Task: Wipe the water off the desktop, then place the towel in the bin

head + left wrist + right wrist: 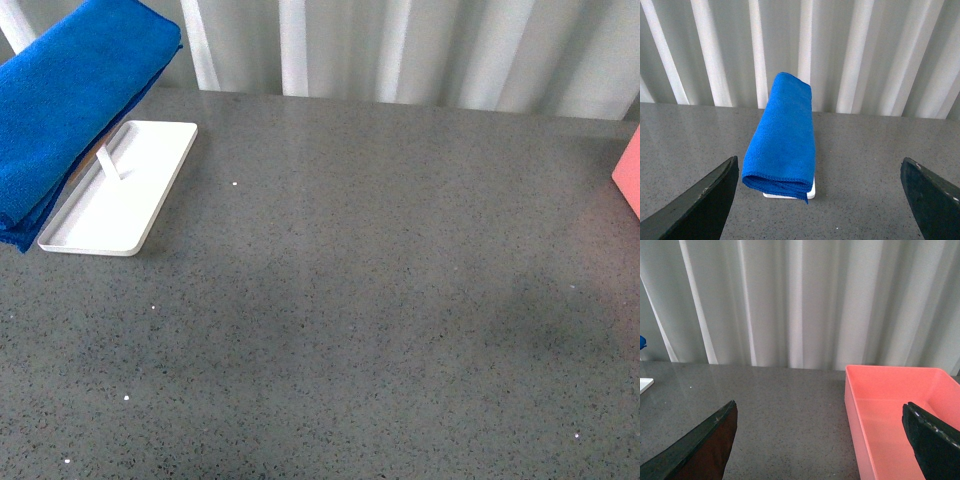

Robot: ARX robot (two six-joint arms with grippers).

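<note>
The left jaws stood spread wide and empty. The towel lay well ahead of them, roughly in line with their gap, folded and raised over the tray. The right jaws were likewise spread and empty, with the bin just ahead of them, off to one side of their gap. No water showed clearly on the worktop. I judged two risks. A pinch on only the upper fold could let the towel fall open or drag the light tray along. With the wet patch so hard to see, the wipe might also miss it.
</note>
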